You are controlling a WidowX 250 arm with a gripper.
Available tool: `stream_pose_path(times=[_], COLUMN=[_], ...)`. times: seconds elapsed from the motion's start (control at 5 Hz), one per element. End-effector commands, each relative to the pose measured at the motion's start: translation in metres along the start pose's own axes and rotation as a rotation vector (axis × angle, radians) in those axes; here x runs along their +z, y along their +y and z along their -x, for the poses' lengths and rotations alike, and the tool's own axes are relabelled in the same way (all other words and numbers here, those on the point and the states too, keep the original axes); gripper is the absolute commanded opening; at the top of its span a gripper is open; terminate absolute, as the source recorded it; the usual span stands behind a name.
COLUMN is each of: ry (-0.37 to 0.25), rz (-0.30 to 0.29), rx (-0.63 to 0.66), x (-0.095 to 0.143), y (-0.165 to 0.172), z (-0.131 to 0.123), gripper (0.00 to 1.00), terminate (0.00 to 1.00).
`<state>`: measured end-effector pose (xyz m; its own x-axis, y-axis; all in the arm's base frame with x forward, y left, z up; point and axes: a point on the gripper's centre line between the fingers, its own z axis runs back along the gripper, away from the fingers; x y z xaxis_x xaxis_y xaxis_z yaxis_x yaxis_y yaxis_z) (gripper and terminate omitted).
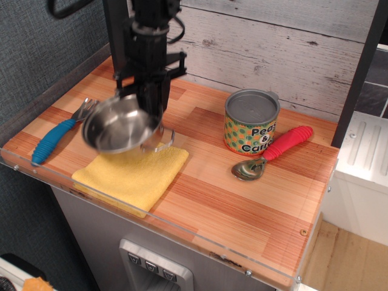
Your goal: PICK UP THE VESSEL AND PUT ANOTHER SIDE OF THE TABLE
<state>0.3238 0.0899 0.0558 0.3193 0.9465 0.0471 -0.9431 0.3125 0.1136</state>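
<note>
weathered grey plank wall backed the striped wooden table [212,194], whose clear acrylic rim ran along the near edge above a grey base. jaws of the black gripper [150,100] were clenched on the far-right rim of the vessel [121,126], a shallow shiny steel pot that hung in the air, tilted so its open mouth faced the camera. one wire loop handle showed at the pot's lower right, blurred, and the other sat at its upper left beside the fork. the pot was clear of the yellow cloth [133,176], which lay flat just below it near the left front edge of the table. a fork [57,130] with a ribbed blue handle lay to the left, its tines partly hidden behind the raised pot. the arm rose straight up from the gripper and out of view at the top, dark cables looped beside it. well apart to the right stood a green-and-orange dotted tin can [251,123], upright, and just beside it on the right lay a spoon [274,152] with a red handle, its metal bowl pointing toward the near edge. a white cabinet [364,176] stood off the table's right end.
</note>
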Motion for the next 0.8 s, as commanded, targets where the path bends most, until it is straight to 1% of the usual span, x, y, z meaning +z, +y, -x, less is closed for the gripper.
stream_pose_path(times=[0.0,0.2,0.4,0.6], ry=[-0.084,-0.101,-0.103,-0.118], rz=[0.057,0.063,0.09,0.1], rx=[-0.006,0.022,0.053,0.08], x=[0.026,0.024,0.021,0.016], y=[-0.032,-0.048,-0.06,-0.068], z=[-0.01,-0.018,-0.028,-0.035], gripper=[0.0,0.0,0.0,0.0], terminate=[0.0,0.0,0.0,0.0])
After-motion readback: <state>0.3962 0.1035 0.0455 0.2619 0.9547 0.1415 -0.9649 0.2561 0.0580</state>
